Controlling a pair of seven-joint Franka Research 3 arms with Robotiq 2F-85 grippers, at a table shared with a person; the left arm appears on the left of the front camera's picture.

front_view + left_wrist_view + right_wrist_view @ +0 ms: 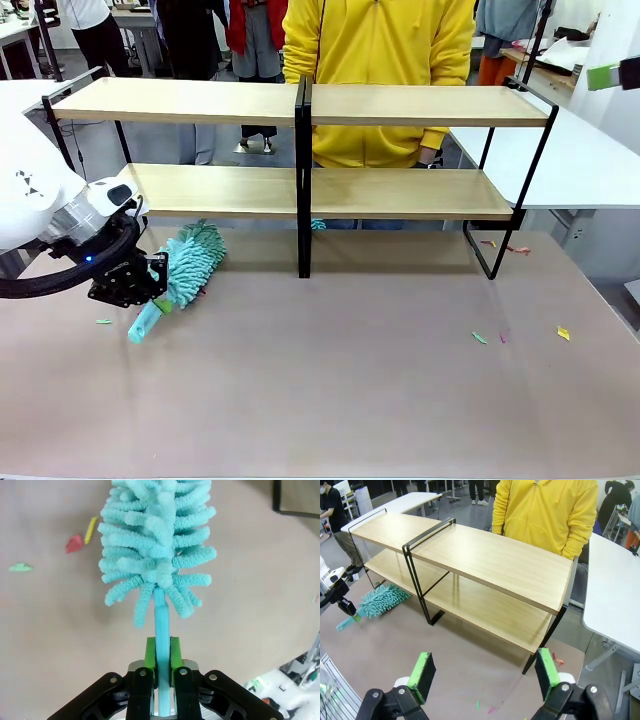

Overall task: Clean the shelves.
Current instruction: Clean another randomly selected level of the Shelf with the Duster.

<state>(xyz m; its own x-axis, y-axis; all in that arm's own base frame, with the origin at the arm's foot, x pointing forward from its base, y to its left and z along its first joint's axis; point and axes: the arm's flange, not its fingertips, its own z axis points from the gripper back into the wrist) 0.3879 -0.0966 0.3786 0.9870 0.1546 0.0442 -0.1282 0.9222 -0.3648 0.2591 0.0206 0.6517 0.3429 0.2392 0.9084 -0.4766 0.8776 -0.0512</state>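
A wide two-tier rack, the shelves (pixel 400 105), stands across the far half of a grey-brown table (pixel 350 380), its light wood boards carried on a thin black frame with a black centre post (pixel 303 180). Behind it, at the far side, stands a person in a yellow hoodie (pixel 380 50), with one hand (pixel 428 157) just visible between the two boards. The left arm comes in low from the left, and the left gripper (pixel 158 283) is pinching the thin handle of a turquoise duster (pixel 190 262), its green pads (pixel 150 655) pressed flat against either side of the handle. The duster's fluffy head lies on or just above the table, in front of the left end of the lower board and tilted toward it; I cannot tell whether it touches the board. The handle's free end pokes out toward the near left. Small scraps of coloured paper (pixel 480 338) lie scattered on the table, some near the rack's right foot, some to the near right and a few by the duster. In the right wrist view the right gripper (pixel 485 677) hangs high above the table, looking down on the rack's right end, its two green-padded fingers spread wide with nothing between them.
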